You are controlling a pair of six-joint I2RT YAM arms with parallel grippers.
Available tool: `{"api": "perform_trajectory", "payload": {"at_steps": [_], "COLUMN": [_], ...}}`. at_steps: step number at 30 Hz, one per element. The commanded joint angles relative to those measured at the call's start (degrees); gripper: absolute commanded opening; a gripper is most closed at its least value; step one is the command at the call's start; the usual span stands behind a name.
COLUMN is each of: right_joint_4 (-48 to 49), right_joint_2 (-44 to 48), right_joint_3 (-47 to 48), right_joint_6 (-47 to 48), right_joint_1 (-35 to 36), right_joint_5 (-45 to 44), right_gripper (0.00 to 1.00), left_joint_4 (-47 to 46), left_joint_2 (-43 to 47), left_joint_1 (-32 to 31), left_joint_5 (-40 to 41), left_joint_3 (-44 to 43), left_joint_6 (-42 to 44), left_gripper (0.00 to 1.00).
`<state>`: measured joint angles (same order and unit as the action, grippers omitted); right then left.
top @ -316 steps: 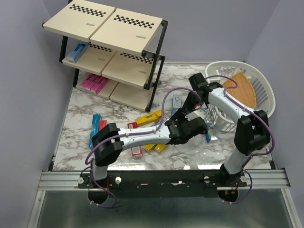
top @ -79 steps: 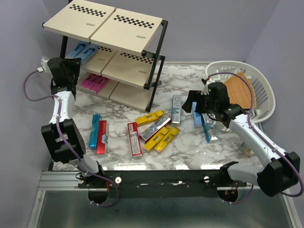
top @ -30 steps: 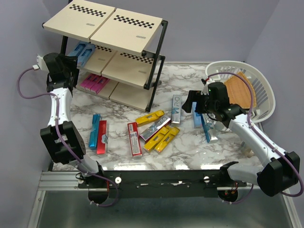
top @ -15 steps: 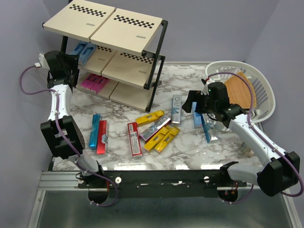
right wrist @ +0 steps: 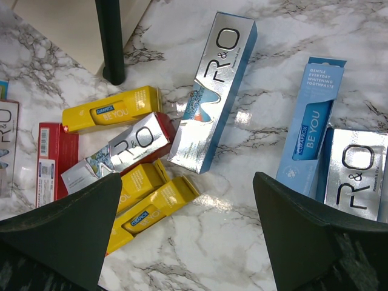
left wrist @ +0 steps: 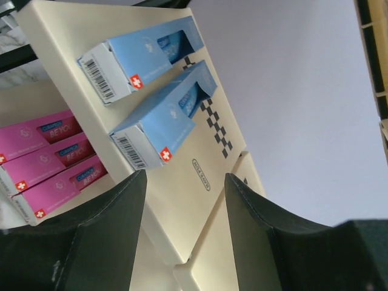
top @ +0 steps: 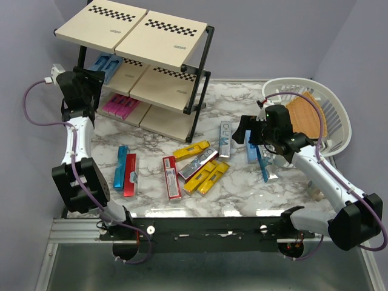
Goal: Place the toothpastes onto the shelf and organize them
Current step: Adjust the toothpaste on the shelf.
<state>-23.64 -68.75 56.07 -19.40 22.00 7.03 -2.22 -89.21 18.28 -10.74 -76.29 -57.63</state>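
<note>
Left arm (top: 74, 136): rises from its base at 7 o'clock of the marble table (top: 242, 191), forearm near upright, wrist turned toward the left end of the shelf.
Left gripper (left wrist: 185, 180): fingers parted with nothing between them, aimed at the middle board just short of the boxes there.
Shelf (top: 160, 36): at 11 o'clock of the table, three tiers, checkered strips on the top boards.
Light blue pair (left wrist: 160, 121): on the left end of the middle tier, side by side with a gap, long axes 7 to 1 o'clock in the top view. The barcode ends face the gripper, each with a white cross on a red square.
Pink boxes (left wrist: 42, 160): three packed together on the bottom tier, same heading, printed "CURAPROX BE YOU".
Blue box (top: 121, 167) and red box (top: 130, 176): at 9 o'clock of the table, touching, axes close to 12 to 6.
Second red box (top: 171, 177): near the centre, axis near 12 to 6.
Yellow box (right wrist: 112, 109), short silver box (right wrist: 118, 151), yellow pair (right wrist: 148, 203): clustered at the centre, axes about 8 to 2; "BE YOU" on the yellow, "R&O" on the silver.
Long silver box (right wrist: 212, 91): "R&O", axis 12 to 6.
Lone light blue box (right wrist: 312, 121): at 3 o'clock, "CURAPROX BE YOU", touching another silver "R&O" box (right wrist: 354, 173).
Right gripper (right wrist: 188, 179): above the table near those two, fingers spread wide, empty.
Right arm (top: 321, 173): from 5 o'clock, forearm reaching inward.
Basket (top: 285, 82): white, at 2 o'clock, holding a wooden board (top: 309, 115).
</note>
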Motion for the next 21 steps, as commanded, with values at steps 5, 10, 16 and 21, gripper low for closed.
{"api": "perform_trajectory", "payload": {"at_steps": [5,10,16,21], "right_joint_4": [-0.01,0.00,0.00,-0.09], "right_joint_2": [-1.12,-1.21,-1.30,-1.56], "right_joint_3": [1.58,1.67,1.58,1.76], "right_joint_6": [0.77,0.94,1.38,1.73], "right_joint_1": [-0.29,-0.20,-0.20,-0.29], "right_joint_5": [-0.88,-1.31,-2.37,-3.16], "right_gripper": [0.97,0.97,0.98,0.97], "left_joint_4": [-8.33,-7.98,-4.55,-5.69], "left_joint_2": [-0.43,-1.84,-3.16,-5.18], "left_joint_1": [-2.54,-5.97,-10.02,-11.07], "left_joint_5": [-2.01,3.07,12.13,17.23], "left_joint_3": [2.29,0.54,-1.40,-1.66], "left_joint_6": [-9.23,-14.18,-16.72,-19.19], "left_gripper": [0.66,0.69,0.72,0.73]}}
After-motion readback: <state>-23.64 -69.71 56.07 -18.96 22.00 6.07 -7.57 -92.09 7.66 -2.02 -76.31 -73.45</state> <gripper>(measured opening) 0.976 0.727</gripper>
